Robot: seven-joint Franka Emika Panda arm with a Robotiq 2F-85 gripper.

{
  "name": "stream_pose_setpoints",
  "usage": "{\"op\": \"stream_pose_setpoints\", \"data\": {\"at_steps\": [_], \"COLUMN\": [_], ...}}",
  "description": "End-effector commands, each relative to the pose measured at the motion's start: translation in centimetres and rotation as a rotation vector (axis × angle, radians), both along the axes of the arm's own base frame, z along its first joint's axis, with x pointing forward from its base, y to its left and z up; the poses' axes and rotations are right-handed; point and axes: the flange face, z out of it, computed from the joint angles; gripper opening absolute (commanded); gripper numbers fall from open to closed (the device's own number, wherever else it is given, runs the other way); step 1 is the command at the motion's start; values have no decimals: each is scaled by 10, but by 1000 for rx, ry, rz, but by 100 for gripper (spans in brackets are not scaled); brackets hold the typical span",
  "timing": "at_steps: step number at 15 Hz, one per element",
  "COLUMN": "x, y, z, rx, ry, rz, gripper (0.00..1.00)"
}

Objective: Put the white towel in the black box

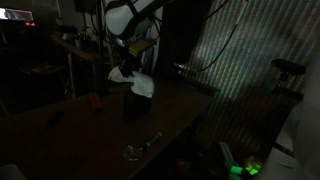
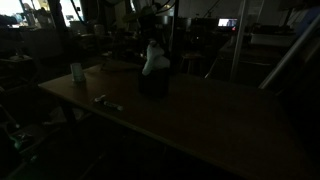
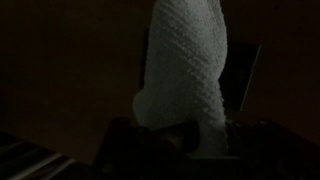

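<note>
Closest to the wrist camera hangs the white towel [image 3: 185,75], a ribbed pale cloth drooping in a long fold, its lower end reaching down to the dark opening of the black box [image 3: 150,150]; how far it is inside I cannot tell. In both exterior views the hand [image 2: 150,40] is clenched on the towel's top, holding it directly above the box, which stands upright on the counter [image 2: 220,120]. Most of the cloth shows above the box rim. A small red object [image 1: 96,100] lies on the counter beside the box, a small metallic object [image 1: 135,150] lies well apart near the counter's edge, and a pale cup [image 2: 76,72] stands off to one side.
</note>
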Motion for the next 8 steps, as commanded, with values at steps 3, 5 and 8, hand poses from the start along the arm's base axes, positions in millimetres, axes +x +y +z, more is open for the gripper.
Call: {"op": "stream_pose_setpoints", "data": {"at_steps": [3, 5, 8], "x": [-11, -13, -10], "y": [8, 5, 0], "z": [-26, -31, -36], "rx": [105, 131, 161], "ry": [195, 230, 218], "rz": [-57, -81, -91], "gripper": [0, 0, 0]}}
